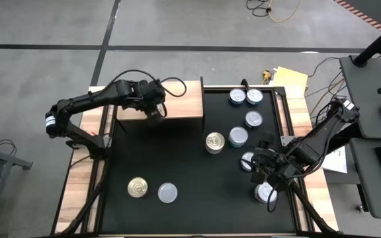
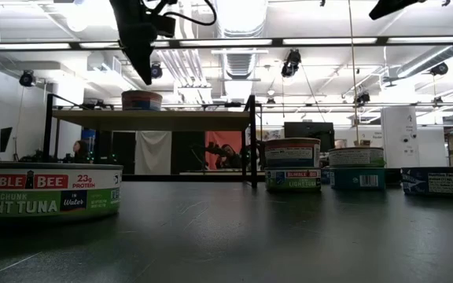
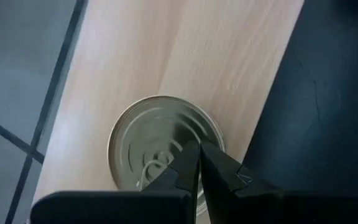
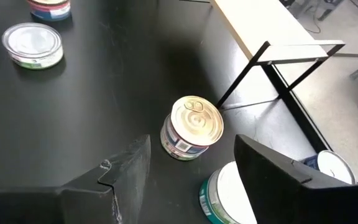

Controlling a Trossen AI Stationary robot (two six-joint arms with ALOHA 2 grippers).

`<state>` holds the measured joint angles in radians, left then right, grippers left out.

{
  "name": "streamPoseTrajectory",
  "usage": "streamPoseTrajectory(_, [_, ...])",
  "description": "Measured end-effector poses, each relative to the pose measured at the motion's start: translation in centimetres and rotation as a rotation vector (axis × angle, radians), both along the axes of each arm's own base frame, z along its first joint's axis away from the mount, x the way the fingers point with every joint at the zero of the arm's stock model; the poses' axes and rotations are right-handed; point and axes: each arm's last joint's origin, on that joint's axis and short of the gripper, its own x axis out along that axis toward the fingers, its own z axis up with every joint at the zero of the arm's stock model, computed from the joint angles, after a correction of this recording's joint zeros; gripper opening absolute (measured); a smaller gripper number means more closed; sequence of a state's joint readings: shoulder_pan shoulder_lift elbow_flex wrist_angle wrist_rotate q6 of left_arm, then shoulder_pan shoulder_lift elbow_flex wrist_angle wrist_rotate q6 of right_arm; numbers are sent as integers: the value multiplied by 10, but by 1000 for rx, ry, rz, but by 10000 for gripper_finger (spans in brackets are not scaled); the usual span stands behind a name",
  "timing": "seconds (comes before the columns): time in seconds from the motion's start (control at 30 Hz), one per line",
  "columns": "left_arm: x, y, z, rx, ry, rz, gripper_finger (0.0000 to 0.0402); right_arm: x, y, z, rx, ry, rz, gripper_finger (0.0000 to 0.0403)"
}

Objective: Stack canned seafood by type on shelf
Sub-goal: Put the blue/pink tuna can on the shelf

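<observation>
The right gripper (image 1: 264, 173) is positioned over the near right part of the black table (image 1: 177, 158) with its jaws spread and nothing held between them; a gold-topped can (image 4: 194, 127) lies ahead of the fingers (image 4: 126, 171) and a silver-topped can (image 4: 225, 196) just beside them. The left gripper (image 1: 156, 111) is held above the shelf (image 1: 177, 99) at the far left of the table, its fingers (image 3: 194, 168) pressed together and empty, directly over a gold-topped can (image 3: 163, 140) that stands on the wooden top. That single can is the only item seen on the shelf. The remaining canned seafood is distributed on the table: a cluster of silver-topped cans (image 1: 245, 97) at the far right, a gold-topped can (image 1: 215, 142) near the centre, and a gold (image 1: 137, 188) and a silver can (image 1: 167, 192) side by side at the near left. The cans are judged rigid, fairly heavy for their size, and smooth-walled, so slippage is to be expected under a light pinch. A grasp across the round side wall, below the raised rim, is recommended. The flat lids are judged suitable for stacking.
</observation>
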<state>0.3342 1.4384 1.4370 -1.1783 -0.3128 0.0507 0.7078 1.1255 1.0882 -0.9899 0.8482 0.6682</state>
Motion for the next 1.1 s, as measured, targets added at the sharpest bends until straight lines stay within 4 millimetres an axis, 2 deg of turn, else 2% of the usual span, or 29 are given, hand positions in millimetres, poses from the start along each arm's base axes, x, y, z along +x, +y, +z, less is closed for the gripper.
streamPoseTrajectory(0.13, [-1, -6, 0, 11, -44, -17, 0, 0, -1, -3, -15, 3, -5, 214])
streamPoseTrajectory(0.37, [-25, -22, 14, 37, -337, -96, 0, 0, -1, -4, -55, -3, -3, 210])
streamPoseTrajectory(0.5, [-42, -25, 1, 77, -311, 1, 0, 0, -1, -4, -61, -2, -1, 210])
streamPoseTrajectory(0.6, [-45, -25, -10, 79, -298, 17, 0, 0, -1, -4, -64, -1, 1, 208])
streamPoseTrajectory(0.83, [-39, -21, -29, 127, -224, 42, 0, 0, -2, -3, -94, -10, -2, 207])
streamPoseTrajectory(1.1, [-27, -13, -39, 145, -171, 35, 0, 0, -2, -3, -97, -9, 0, 205])
